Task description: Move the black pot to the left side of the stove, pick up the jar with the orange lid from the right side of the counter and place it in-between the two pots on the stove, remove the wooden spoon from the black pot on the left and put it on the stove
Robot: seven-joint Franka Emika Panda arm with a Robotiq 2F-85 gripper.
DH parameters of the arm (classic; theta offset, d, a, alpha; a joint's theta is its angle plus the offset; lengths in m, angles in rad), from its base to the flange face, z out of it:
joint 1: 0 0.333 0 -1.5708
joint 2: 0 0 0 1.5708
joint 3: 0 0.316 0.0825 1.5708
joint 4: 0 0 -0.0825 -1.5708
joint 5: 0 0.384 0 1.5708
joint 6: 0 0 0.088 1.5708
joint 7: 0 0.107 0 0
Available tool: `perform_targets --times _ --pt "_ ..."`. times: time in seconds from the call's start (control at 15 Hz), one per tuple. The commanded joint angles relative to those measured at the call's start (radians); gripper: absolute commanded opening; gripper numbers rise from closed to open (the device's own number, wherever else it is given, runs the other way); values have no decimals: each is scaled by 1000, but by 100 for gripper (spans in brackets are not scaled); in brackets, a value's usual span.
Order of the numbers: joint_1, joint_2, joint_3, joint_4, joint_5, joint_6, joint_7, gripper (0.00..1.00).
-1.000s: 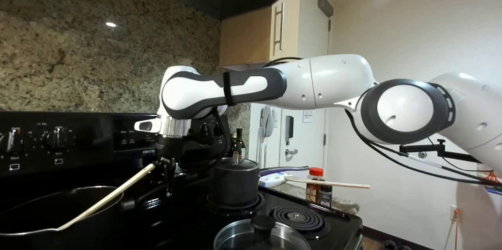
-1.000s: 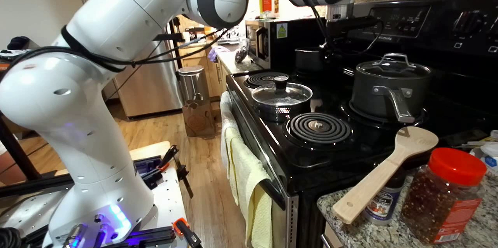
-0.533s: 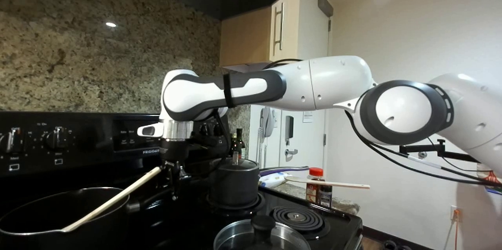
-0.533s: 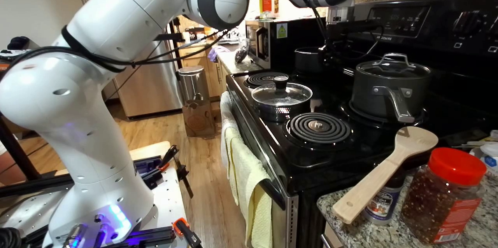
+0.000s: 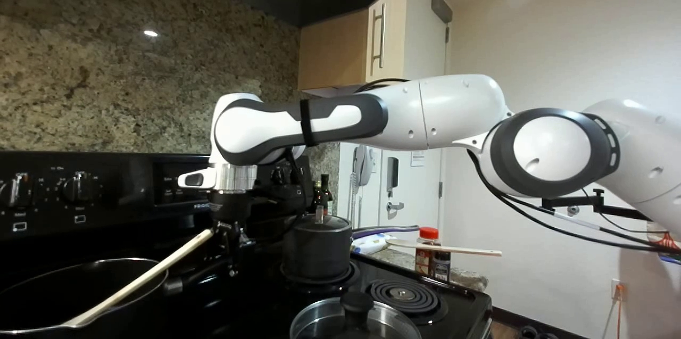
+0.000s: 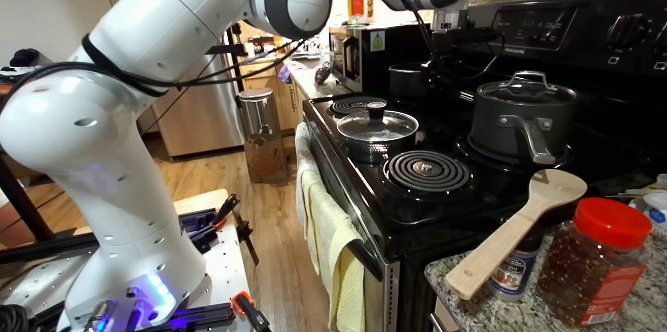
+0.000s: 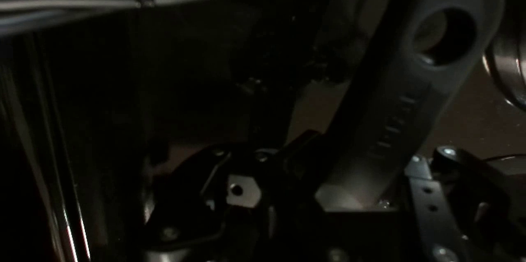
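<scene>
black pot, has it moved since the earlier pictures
Yes. In an exterior view, the black pot has shifted slightly left in the picture, closer to the sticker on the microwave, which has stayed put.

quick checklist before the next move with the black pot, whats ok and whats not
1. Handle of the black pot within the gripper: ok.
2. Grip on the handle firm: cannot tell.
3. Black pot flat on the stove: cannot tell, base unclear.
4. Wooden spoon clear of the gripper: cannot tell; its upper end meets the gripper's outline in an exterior view.
5. Space between the black pot and the grey pot free: not ok; handle and gripper reach into it.
6. Jar with the orange lid upright on the counter: ok.
</scene>
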Motion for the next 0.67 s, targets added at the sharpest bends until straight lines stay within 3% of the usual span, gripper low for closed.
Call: perform_targets --times 0.0,0.6 --pt "19 -8 2 11 -17 -44 -45 9" --pt "22 -6 -15 13 -14 -52 -28 9"
